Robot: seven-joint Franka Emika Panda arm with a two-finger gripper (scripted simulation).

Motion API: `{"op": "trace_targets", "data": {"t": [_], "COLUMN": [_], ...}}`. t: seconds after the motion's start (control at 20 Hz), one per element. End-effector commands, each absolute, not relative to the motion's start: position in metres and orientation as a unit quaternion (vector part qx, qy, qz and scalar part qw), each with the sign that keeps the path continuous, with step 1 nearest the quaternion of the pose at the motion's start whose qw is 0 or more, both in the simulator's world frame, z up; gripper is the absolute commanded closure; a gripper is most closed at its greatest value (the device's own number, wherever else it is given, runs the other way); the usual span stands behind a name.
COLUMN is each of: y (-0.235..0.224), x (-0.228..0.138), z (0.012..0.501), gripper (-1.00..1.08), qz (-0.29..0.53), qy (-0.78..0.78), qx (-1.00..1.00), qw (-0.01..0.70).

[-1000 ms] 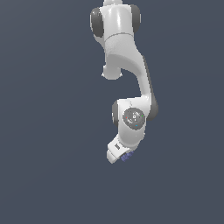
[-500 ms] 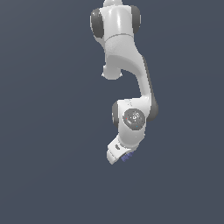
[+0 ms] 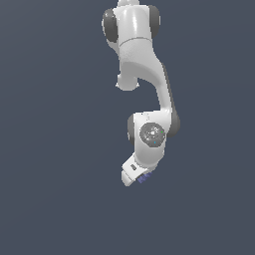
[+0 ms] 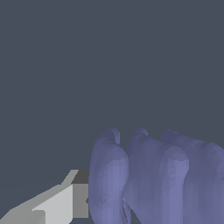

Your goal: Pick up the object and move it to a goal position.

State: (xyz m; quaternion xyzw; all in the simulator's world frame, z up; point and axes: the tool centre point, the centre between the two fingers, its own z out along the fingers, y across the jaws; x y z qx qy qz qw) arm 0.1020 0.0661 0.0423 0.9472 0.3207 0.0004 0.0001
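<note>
Exterior view, arm: the white Panda arm [image 3: 144, 74] hangs folded over a plain dark grey ground, wrist bent toward the exterior view's left.
Exterior view, gripper: the white gripper [image 3: 133, 174] sits at the bottom of the arm; its fingers are hidden by the hand body here.
Exterior view, object: the blue-purple object [image 3: 145, 178] shows only as a small sliver tucked against the gripper's underside.
Exterior view, change: across the last second almost nothing has shifted; arm, gripper and object sit in much the same place (any drift is too slight to call).
Wrist view, object: the ridged object [image 4: 153, 179] fills the near field, lumpy lobes with darker grooves between them.
Wrist view, finger: one grey-and-white finger [image 4: 65, 199] presses its dark pad against the object's side; the other finger is out of frame.
Grip: judged pinched on the object, since it stays at the hand with a pad against it.
Meaning for the task: the grasp looks made; the carry to the goal seems barely begun or paused. No goal marker is visible.
</note>
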Motion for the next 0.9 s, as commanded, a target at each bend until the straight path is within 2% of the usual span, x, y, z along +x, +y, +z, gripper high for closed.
{"op": "trace_targets", "data": {"t": [0.0,0.4,0.85], "y": [0.064,0.049,0.017], "x": [0.101,0.093,0.08], "z": [0.047,0.079,0.142], "gripper": [1.08,1.08,1.08], "qz": [0.002,0.012,0.032], "qy": [0.325,0.364,0.437], "qx": [0.946,0.931,0.899], "qw": [0.001,0.004,0.01]}}
